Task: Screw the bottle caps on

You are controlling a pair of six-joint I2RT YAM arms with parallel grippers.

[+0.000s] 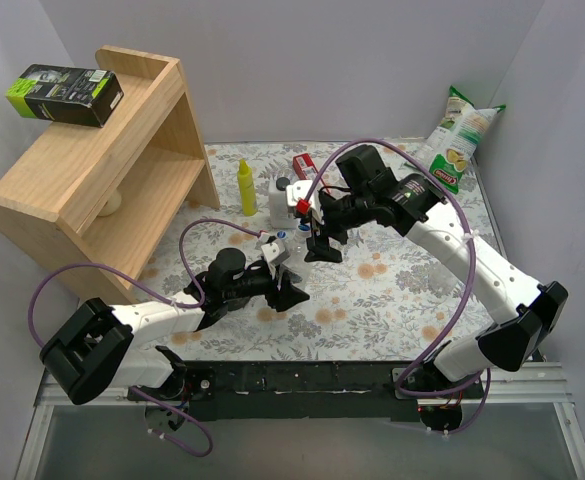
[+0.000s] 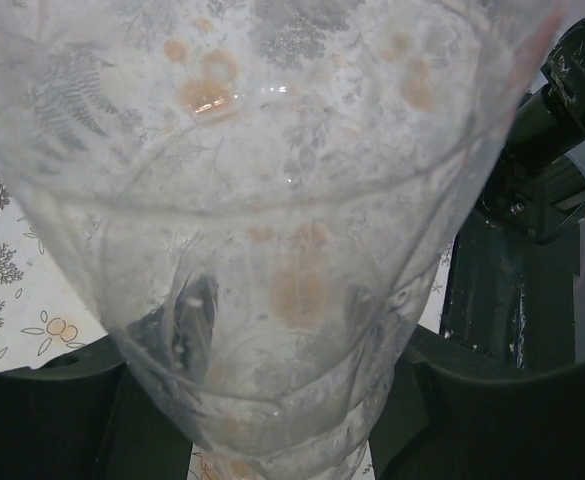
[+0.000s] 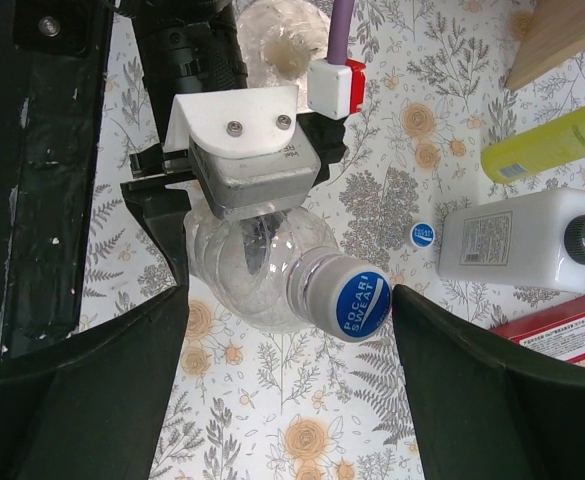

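My left gripper (image 1: 281, 281) is shut on the body of a clear bottle (image 3: 252, 270), held tilted above the table. The bottle fills the left wrist view (image 2: 272, 200) between the left gripper's (image 2: 272, 410) dark fingers. A blue cap (image 3: 362, 303) sits on its neck. My right gripper (image 3: 287, 300) is open, with its fingers on either side of the cap. The right finger (image 3: 442, 340) is at the cap's edge and the left finger stands well apart. A loose blue cap (image 3: 422, 234) lies on the cloth. A second clear bottle (image 3: 282, 30) lies beyond the left wrist.
A white bottle with a dark cap (image 3: 512, 243), a yellow bottle (image 1: 246, 187) and a red box (image 1: 304, 165) lie behind the grippers. A wooden shelf (image 1: 102, 170) bearing a black box (image 1: 64, 95) stands at back left. A snack bag (image 1: 457, 140) leans at back right.
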